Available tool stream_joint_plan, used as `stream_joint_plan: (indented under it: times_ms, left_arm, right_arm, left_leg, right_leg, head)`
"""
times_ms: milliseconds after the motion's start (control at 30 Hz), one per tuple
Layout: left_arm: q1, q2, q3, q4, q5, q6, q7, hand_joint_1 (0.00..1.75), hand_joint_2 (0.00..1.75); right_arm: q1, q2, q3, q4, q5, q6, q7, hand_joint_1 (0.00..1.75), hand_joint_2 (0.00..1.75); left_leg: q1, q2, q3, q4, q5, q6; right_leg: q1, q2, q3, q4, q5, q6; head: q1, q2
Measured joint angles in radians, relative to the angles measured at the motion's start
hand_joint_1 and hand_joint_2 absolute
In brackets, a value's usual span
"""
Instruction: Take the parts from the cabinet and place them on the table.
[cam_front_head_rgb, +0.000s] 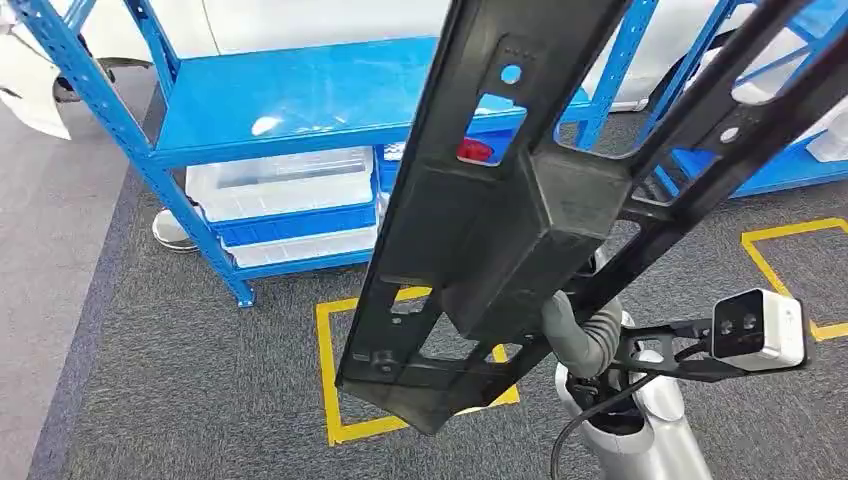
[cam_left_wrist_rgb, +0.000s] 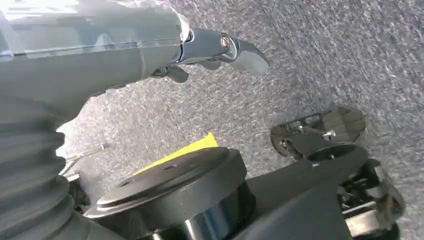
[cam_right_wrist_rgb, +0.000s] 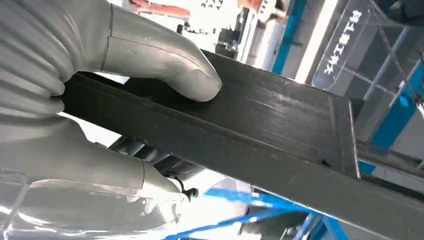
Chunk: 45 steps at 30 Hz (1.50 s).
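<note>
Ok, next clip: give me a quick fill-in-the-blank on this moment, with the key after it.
1. The long black part is held by the robot's ____ hand.
2. The shelves of the rack behind the part are painted ____.
3. The square taped on the carpet under the part is ____.
4. The left hand holds ____.

Missing words: right; blue; yellow; nothing

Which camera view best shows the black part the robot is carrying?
The head view: the black part shows its long frame and cutouts. The right wrist view shows a close stretch of it gripped by the right hand. The left wrist view faces carpet.
</note>
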Motion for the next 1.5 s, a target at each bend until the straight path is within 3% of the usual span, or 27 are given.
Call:
stream_joint_plan:
  times_ms: [33, 67, 100, 200, 233, 267, 333, 367, 400, 533, 600, 633, 700, 733, 767, 800, 900, 933, 1033, 1100, 1133, 1200, 1267, 1333, 1400, 1433, 1500]
  left_arm:
    - [0.000, 0.000, 0.000, 0.000, 0.000, 0.000, 0.000, 0.00, 1.75]
    - [-0.001, 0.000, 0.000, 0.000, 0.000, 0.000, 0.000, 0.00, 1.75]
    - [-0.001, 0.001, 0.000, 0.000, 0.000, 0.000, -0.001, 0.00, 1.75]
    - [-0.002, 0.001, 0.000, 0.000, 0.002, 0.000, -0.003, 0.00, 1.75]
    - [-0.005, 0.001, 0.000, 0.000, 0.002, -0.001, -0.004, 0.00, 1.75]
    - [-0.007, 0.001, 0.000, 0.000, 0.002, -0.002, -0.005, 0.00, 1.75]
    - [-0.006, 0.001, 0.000, 0.000, 0.001, -0.002, -0.005, 0.00, 1.75]
    - [-0.005, 0.002, 0.000, 0.000, 0.001, -0.002, -0.003, 0.00, 1.75]
    - [-0.001, 0.002, 0.000, 0.000, 0.001, -0.002, -0.003, 0.00, 1.75]
    - [0.000, 0.002, 0.000, 0.000, 0.001, -0.002, -0.003, 0.00, 1.75]
    - [-0.002, 0.002, 0.000, 0.000, 0.001, -0.002, -0.003, 0.00, 1.75]
    - [-0.002, 0.002, 0.000, 0.000, 0.001, -0.002, -0.003, 0.00, 1.75]
    - [-0.002, 0.002, 0.000, 0.000, 0.001, -0.002, -0.003, 0.00, 1.75]
    - [0.000, 0.002, 0.000, 0.000, 0.001, -0.002, -0.003, 0.00, 1.75]
    - [0.000, 0.002, 0.000, 0.000, 0.001, -0.002, -0.003, 0.00, 1.75]
    - [0.000, 0.002, 0.000, 0.000, 0.001, -0.002, -0.003, 0.00, 1.75]
    - [-0.001, 0.001, 0.000, 0.000, 0.001, -0.003, -0.003, 0.00, 1.75]
    - [-0.001, 0.001, 0.000, 0.000, 0.000, -0.003, -0.003, 0.00, 1.75]
    - [0.000, 0.000, 0.000, 0.000, 0.000, -0.003, -0.003, 0.00, 1.75]
    - [-0.002, 0.001, 0.000, 0.000, -0.001, -0.003, -0.003, 0.00, 1.75]
    - [-0.002, 0.001, 0.000, 0.000, -0.002, -0.003, -0.003, 0.00, 1.75]
    - [-0.002, 0.001, 0.000, 0.000, 0.000, -0.003, -0.004, 0.00, 1.75]
    - [-0.006, 0.001, 0.000, 0.000, 0.000, -0.003, -0.005, 0.00, 1.75]
    - [-0.006, 0.001, 0.000, 0.000, 0.000, -0.003, -0.005, 0.00, 1.75]
    - [-0.004, 0.002, 0.000, 0.000, -0.002, -0.003, -0.003, 0.00, 1.75]
    - [-0.002, 0.003, 0.000, 0.000, -0.002, -0.003, -0.003, 0.00, 1.75]
    - [-0.001, 0.002, 0.000, 0.000, -0.002, -0.003, -0.003, 0.00, 1.75]
  right_arm:
    - [0.000, 0.000, 0.000, 0.000, 0.000, 0.000, 0.000, 1.66, 1.75]
    - [0.000, -0.001, 0.000, 0.000, 0.000, 0.002, 0.000, 1.66, 1.75]
    - [0.000, -0.001, 0.000, 0.000, 0.000, 0.005, 0.000, 1.66, 1.75]
    - [0.001, -0.001, 0.000, 0.000, 0.000, 0.006, 0.000, 1.66, 1.75]
    - [0.002, -0.002, 0.000, 0.000, 0.000, 0.006, 0.000, 1.66, 1.75]
    - [0.002, -0.002, 0.000, 0.000, 0.000, 0.006, 0.000, 1.66, 1.75]
    - [0.002, -0.002, 0.000, 0.000, 0.000, 0.006, 0.000, 1.66, 1.75]
    - [0.002, -0.002, 0.000, 0.000, 0.000, 0.006, 0.000, 1.66, 1.75]
    - [0.002, -0.002, 0.000, 0.000, 0.000, 0.006, 0.000, 1.66, 1.75]
    - [0.002, -0.002, 0.001, 0.000, 0.000, 0.006, 0.000, 1.66, 1.75]
    - [0.000, -0.002, 0.000, 0.000, 0.000, 0.006, -0.001, 1.66, 1.75]
    - [-0.002, -0.003, 0.000, 0.000, 0.000, 0.006, 0.000, 1.66, 1.75]
    - [0.000, -0.003, 0.000, 0.000, 0.000, 0.006, 0.000, 1.66, 1.75]
    - [0.001, -0.003, 0.000, 0.001, 0.000, 0.006, 0.000, 1.66, 1.75]
    - [0.002, -0.003, 0.000, 0.002, 0.000, 0.006, 0.000, 1.66, 1.75]
    - [0.002, -0.003, 0.000, 0.002, 0.000, 0.006, 0.000, 1.66, 1.75]
    - [0.000, -0.003, 0.000, 0.002, 0.000, 0.005, 0.000, 1.66, 1.75]
    - [-0.002, -0.003, 0.000, 0.002, 0.000, 0.004, 0.000, 1.66, 1.75]
    - [-0.001, -0.004, 0.001, 0.002, 0.000, 0.001, 0.000, 1.66, 1.75]
    - [-0.002, -0.004, 0.001, 0.002, 0.000, 0.000, 0.000, 1.66, 1.75]
    - [-0.004, -0.004, 0.001, 0.002, 0.000, -0.002, 0.000, 1.66, 1.75]
    - [-0.005, -0.004, 0.001, 0.002, 0.000, -0.008, -0.001, 1.66, 1.75]
    - [-0.004, -0.004, 0.002, 0.002, 0.000, -0.011, 0.000, 1.66, 1.75]
    - [-0.004, -0.004, 0.002, 0.002, 0.000, -0.011, -0.001, 1.66, 1.75]
    - [-0.007, -0.004, 0.002, 0.002, -0.002, -0.011, -0.001, 1.66, 1.75]
    - [-0.008, -0.004, 0.002, 0.002, -0.003, -0.012, -0.001, 1.66, 1.75]
    - [-0.012, -0.004, 0.003, 0.002, -0.004, -0.013, -0.001, 1.66, 1.75]
  left_leg:
    - [0.000, 0.002, 0.001, -0.002, 0.001, -0.004]
    - [-0.003, 0.001, -0.001, 0.001, -0.005, -0.012]
    - [0.000, -0.003, -0.009, 0.023, -0.024, -0.017]
    - [0.001, -0.004, -0.105, 0.240, -0.138, -0.026]
    - [0.001, -0.004, -0.135, 0.309, -0.157, -0.028]
    - [0.001, -0.004, -0.139, 0.321, -0.148, -0.028]
    - [0.002, -0.005, -0.086, 0.217, -0.078, -0.024]
    - [0.003, -0.010, -0.033, 0.107, -0.022, -0.020]
    - [0.004, -0.024, 0.001, 0.029, 0.003, -0.015]
    - [-0.002, -0.030, 0.004, 0.007, -0.010, 0.000]
    - [0.008, -0.020, 0.009, -0.007, 0.002, 0.016]
    - [0.007, -0.018, 0.008, -0.008, 0.002, 0.021]
    - [0.005, -0.010, 0.005, -0.008, 0.003, 0.024]
    - [0.005, -0.005, 0.003, -0.007, 0.003, 0.024]
    - [0.005, 0.000, 0.002, -0.006, 0.003, 0.024]
    - [0.005, 0.003, 0.003, -0.005, 0.002, 0.024]
    - [0.005, 0.010, 0.007, 0.000, -0.003, 0.017]
    - [-0.002, 0.011, 0.004, 0.002, -0.005, 0.012]
    - [-0.001, 0.019, 0.004, -0.002, -0.003, -0.004]
    - [0.000, 0.015, 0.004, 0.006, -0.014, -0.016]
    - [0.000, 0.004, -0.009, 0.038, -0.040, -0.020]
    - [0.001, -0.004, -0.083, 0.201, -0.126, -0.026]
    - [0.001, -0.004, -0.136, 0.317, -0.159, -0.028]
    - [0.001, -0.004, -0.103, 0.252, -0.102, -0.025]
    - [0.002, -0.013, -0.014, 0.065, -0.006, -0.017]
    - [0.001, -0.034, 0.009, 0.018, -0.013, -0.010]
    - [0.000, -0.031, 0.009, 0.002, -0.013, -0.006]
  right_leg:
    - [0.000, 0.002, -0.001, -0.001, 0.002, -0.004]
    - [-0.012, 0.003, 0.002, -0.012, 0.009, -0.015]
    - [-0.011, 0.004, 0.004, -0.016, 0.012, -0.019]
    - [-0.009, 0.006, 0.000, -0.016, 0.014, -0.029]
    - [-0.009, 0.008, -0.002, -0.015, 0.014, -0.029]
    - [-0.009, 0.010, -0.001, -0.015, 0.014, -0.029]
    - [-0.009, 0.019, 0.002, -0.012, 0.013, -0.028]
    - [-0.009, 0.025, 0.005, -0.010, 0.011, -0.025]
    - [-0.009, 0.029, 0.003, -0.008, 0.010, -0.022]
    - [-0.006, 0.038, -0.013, -0.005, 0.019, 0.002]
    - [-0.008, 0.030, -0.017, 0.011, 0.004, 0.013]
    - [-0.008, 0.019, -0.038, 0.052, -0.027, 0.018]
    - [-0.012, 0.015, -0.113, 0.210, -0.102, 0.027]
    - [-0.013, 0.015, -0.148, 0.282, -0.125, 0.031]
    - [-0.013, 0.014, -0.162, 0.309, -0.124, 0.032]
    - [-0.014, 0.012, -0.150, 0.286, -0.100, 0.033]
    - [-0.014, -0.013, -0.010, 0.023, 0.018, 0.022]
    - [-0.004, -0.022, -0.003, 0.002, 0.000, 0.016]
    - [0.000, -0.008, -0.010, 0.003, 0.006, -0.003]
    - [-0.011, -0.004, -0.004, -0.012, 0.015, -0.017]
    - [-0.012, -0.002, -0.003, -0.014, 0.017, -0.023]
    - [-0.010, 0.004, -0.006, -0.014, 0.017, -0.028]
    - [-0.008, 0.009, -0.008, -0.013, 0.018, -0.028]
    - [-0.007, 0.019, -0.005, -0.011, 0.017, -0.028]
    - [-0.008, 0.032, -0.002, -0.007, 0.015, -0.025]
    - [-0.004, 0.036, -0.006, -0.005, 0.014, -0.020]
    - [-0.004, 0.044, -0.018, -0.002, 0.020, -0.007]
  head:
    - [0.000, 0.000]
    - [0.000, 0.000]
    - [0.000, 0.000]
    - [0.000, 0.000]
    - [0.000, 0.000]
    - [0.000, 0.000]
    - [0.000, 0.000]
    - [0.000, 0.000]
    - [0.000, 0.000]
    - [0.000, 0.000]
    - [0.000, 0.000]
    - [0.000, 0.000]
    - [0.000, 0.000]
    - [0.000, 0.000]
    - [0.000, 0.000]
    - [0.000, 0.000]
    - [0.000, 0.000]
    - [0.000, 0.000]
    - [0.000, 0.000]
    - [0.000, 0.000]
    - [0.000, 0.000]
    - [0.000, 0.000]
    - [0.000, 0.000]
    - [0.000, 0.000]
    - [0.000, 0.000]
    - [0.000, 0.000]
    - [0.000, 0.000]
